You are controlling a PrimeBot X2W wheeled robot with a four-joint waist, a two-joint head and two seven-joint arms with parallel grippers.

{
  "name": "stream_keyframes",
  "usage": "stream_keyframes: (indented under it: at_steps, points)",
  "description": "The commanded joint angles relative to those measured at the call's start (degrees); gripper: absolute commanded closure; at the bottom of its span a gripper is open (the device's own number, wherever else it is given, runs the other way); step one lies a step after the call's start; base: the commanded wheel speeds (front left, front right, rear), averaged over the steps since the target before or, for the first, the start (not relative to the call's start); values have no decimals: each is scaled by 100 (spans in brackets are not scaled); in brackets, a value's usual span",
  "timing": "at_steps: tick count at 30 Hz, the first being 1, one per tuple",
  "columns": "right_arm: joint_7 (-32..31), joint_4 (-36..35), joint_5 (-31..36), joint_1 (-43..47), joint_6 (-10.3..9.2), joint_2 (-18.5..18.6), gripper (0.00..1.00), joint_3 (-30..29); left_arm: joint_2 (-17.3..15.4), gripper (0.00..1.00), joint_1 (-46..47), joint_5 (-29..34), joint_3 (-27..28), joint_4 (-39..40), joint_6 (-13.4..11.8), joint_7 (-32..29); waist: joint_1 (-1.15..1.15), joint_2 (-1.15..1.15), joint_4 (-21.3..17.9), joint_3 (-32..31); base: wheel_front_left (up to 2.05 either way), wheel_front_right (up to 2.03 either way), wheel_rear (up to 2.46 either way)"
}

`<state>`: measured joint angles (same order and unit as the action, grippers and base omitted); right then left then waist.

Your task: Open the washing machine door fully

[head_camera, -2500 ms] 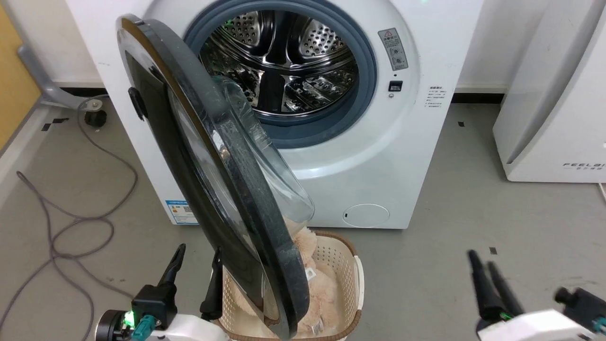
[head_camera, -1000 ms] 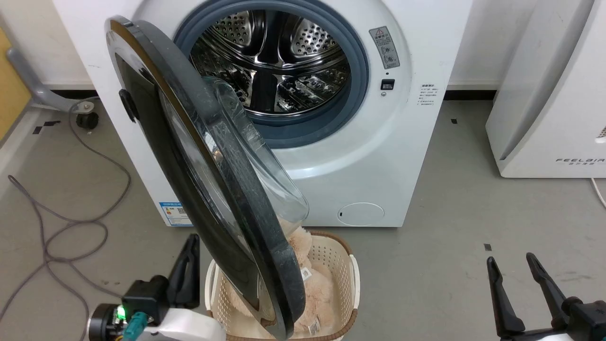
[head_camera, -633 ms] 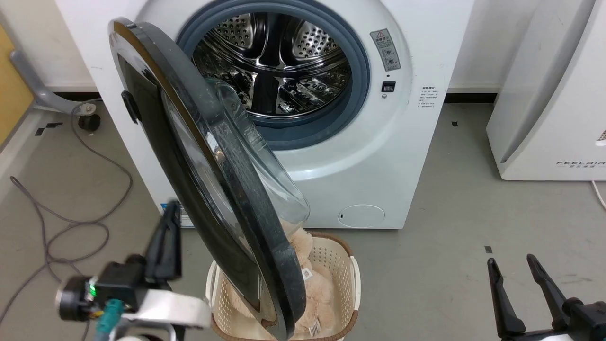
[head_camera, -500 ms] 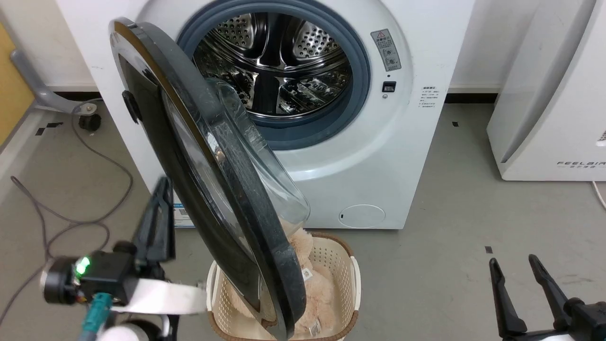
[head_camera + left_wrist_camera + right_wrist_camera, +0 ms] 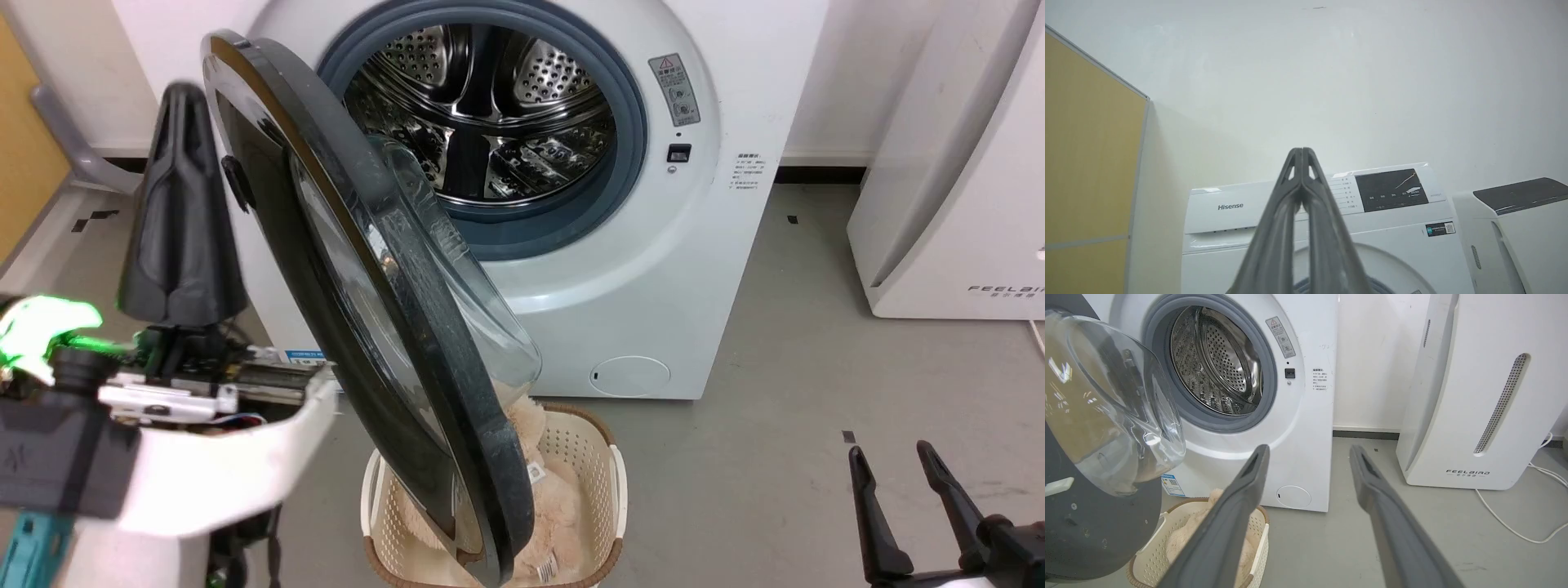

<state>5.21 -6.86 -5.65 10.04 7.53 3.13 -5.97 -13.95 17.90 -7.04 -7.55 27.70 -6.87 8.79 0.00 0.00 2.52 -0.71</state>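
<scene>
The washing machine door (image 5: pixel 384 327) stands about half open, hinged at the left edge of the washing machine (image 5: pixel 653 269). The left hand (image 5: pixel 181 94), fingers pressed together, is raised beside its outer face. The right hand (image 5: pixel 891 451) hangs spread, low and right of the machine. Likely next: lowering the left hand toward the door's lower edge.

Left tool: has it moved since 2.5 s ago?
Yes, upward. Its tips were below the blue sticker on the washing machine; now the left tool, shut, reaches beside the top rim of the washing machine door, far above that sticker.
</scene>
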Motion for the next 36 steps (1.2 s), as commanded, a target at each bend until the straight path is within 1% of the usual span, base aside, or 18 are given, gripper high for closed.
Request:
stream_keyframes:
  at_steps: [1,6,10,15,20,28,31,32,36]
  points:
    - [19,18,-36,82,-4,-25,0,-5,-2,100,126,28,-111,130,59,-56,0,0,-2,-12,0,0,0]
    - [-2,38,-36,126,-4,-25,0,-11,107,100,248,-67,-630,524,288,-315,0,0,-13,-52,0,0,0]
    - [-42,51,-23,151,-4,-25,0,-8,183,100,137,-220,-1136,644,506,-577,0,0,-6,-65,0,0,0]
    - [-58,51,14,172,-4,-25,0,-16,200,100,-225,-363,-1804,517,745,-931,0,0,16,-90,0,0,0]
    - [-90,62,-5,205,-4,-25,0,-2,195,100,-782,-521,-2449,179,894,-1250,0,0,38,-114,0,0,0]
    - [-110,99,-22,224,-4,-25,0,42,201,100,-1590,-763,-3227,-436,951,-1684,0,0,37,-88,0,0,0]
    - [-105,119,-31,211,-4,-25,0,70,196,100,-1747,-780,-3306,-808,886,-1747,0,0,19,-64,0,0,0]
    - [-105,119,-31,211,-4,-25,0,70,196,100,-1747,-780,-3306,-808,886,-1747,0,0,19,-64,0,0,0]
    - [-102,144,-54,193,-4,-25,0,86,260,100,-1787,-754,-3183,-1442,666,-1693,0,0,-8,-37,0,0,0]
